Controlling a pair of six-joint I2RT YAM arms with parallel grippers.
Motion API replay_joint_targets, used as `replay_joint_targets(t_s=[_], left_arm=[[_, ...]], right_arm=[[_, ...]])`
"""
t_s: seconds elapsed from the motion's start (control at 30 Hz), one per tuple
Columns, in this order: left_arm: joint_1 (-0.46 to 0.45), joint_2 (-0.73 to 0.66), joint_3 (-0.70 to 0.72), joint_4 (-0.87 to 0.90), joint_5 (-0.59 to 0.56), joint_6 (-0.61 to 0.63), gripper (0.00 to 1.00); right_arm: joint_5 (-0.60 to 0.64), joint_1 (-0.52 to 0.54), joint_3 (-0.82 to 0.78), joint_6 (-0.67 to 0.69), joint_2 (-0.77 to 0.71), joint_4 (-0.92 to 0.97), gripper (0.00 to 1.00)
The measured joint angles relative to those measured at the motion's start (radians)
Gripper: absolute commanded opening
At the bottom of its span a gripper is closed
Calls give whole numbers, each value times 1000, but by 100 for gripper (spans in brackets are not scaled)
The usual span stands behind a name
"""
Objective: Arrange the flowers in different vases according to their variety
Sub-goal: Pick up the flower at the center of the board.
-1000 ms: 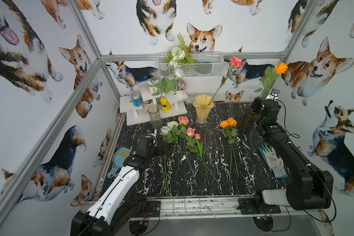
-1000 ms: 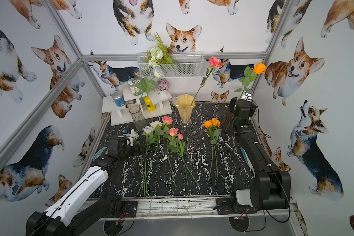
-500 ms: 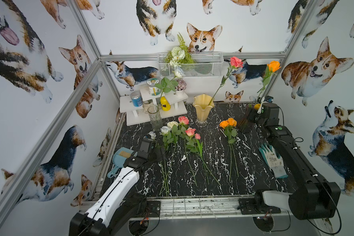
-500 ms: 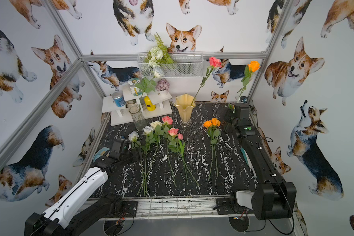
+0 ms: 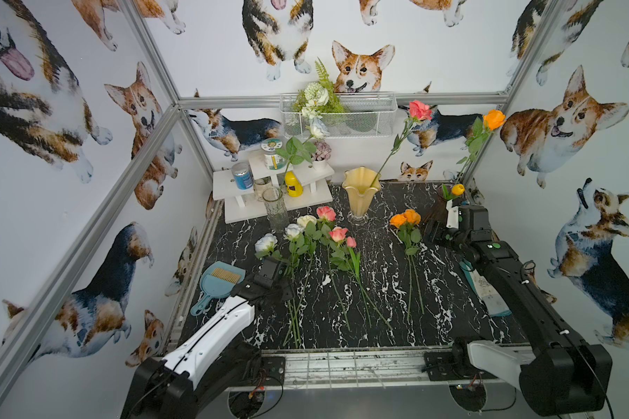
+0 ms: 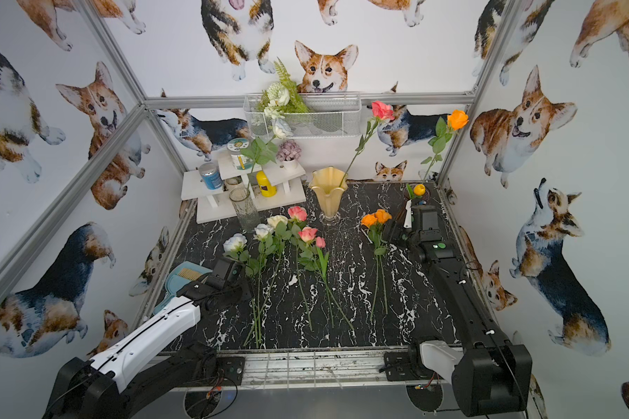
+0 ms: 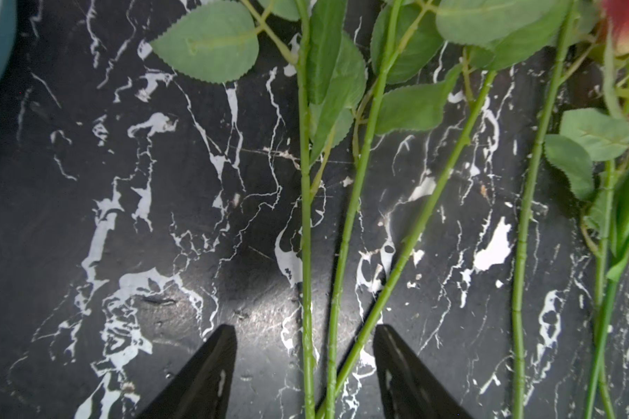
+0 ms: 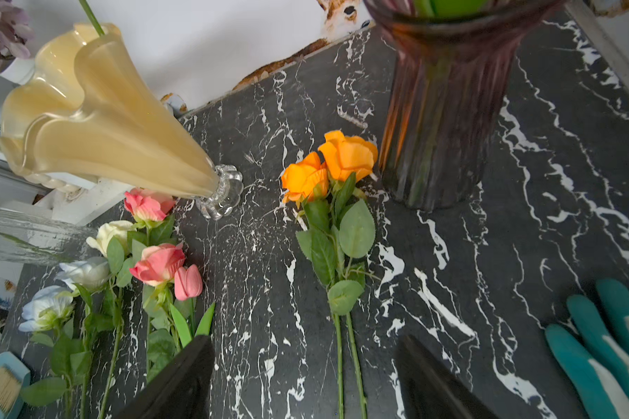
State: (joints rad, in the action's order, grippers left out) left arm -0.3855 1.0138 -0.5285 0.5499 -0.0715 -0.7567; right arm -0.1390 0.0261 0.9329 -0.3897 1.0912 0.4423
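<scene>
Vases: clear glass cylinder [image 5: 275, 208] holds one white rose [image 5: 316, 128]; creamy wavy-rimmed vase [image 5: 360, 192] holds one pink rose [image 5: 420, 110]; purple ribbed vase [image 8: 440, 109] holds one orange rose [image 5: 494, 119] and a yellow-orange tulip bud [image 5: 458, 188].
Marble tabletop [image 5: 443, 319]: three white roses [image 5: 293, 231], two pink roses [image 5: 338, 234], a pink tulip bud [image 5: 351, 241] and two orange roses [image 5: 403, 217] lie flat, heads toward the vases.
Left gripper [image 7: 304, 332]: fingers spread, low over the white roses' stems, which run between them; nothing grasped.
Right gripper [image 8: 305, 341]: fingers spread and empty, above the orange roses' stems, near the purple ribbed vase.
</scene>
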Motion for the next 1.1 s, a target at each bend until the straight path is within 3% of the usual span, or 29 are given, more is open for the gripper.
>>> replay_joint_targets(t_s=[0.43, 0.67, 0.83, 1.1], left_arm=[[-1, 174, 18, -139, -14, -34, 43], [0, 214, 13, -156, -26, -38, 31], [0, 242, 6, -162, -29, -38, 28], [2, 290, -4, -220, -33, -49, 9]], right_arm=[[-73, 8, -17, 0, -82, 72, 83], [-74, 8, -25, 1, -89, 84, 83], [-77, 8, -35, 1, -89, 87, 83], [-90, 8, -48, 1, -94, 87, 83]])
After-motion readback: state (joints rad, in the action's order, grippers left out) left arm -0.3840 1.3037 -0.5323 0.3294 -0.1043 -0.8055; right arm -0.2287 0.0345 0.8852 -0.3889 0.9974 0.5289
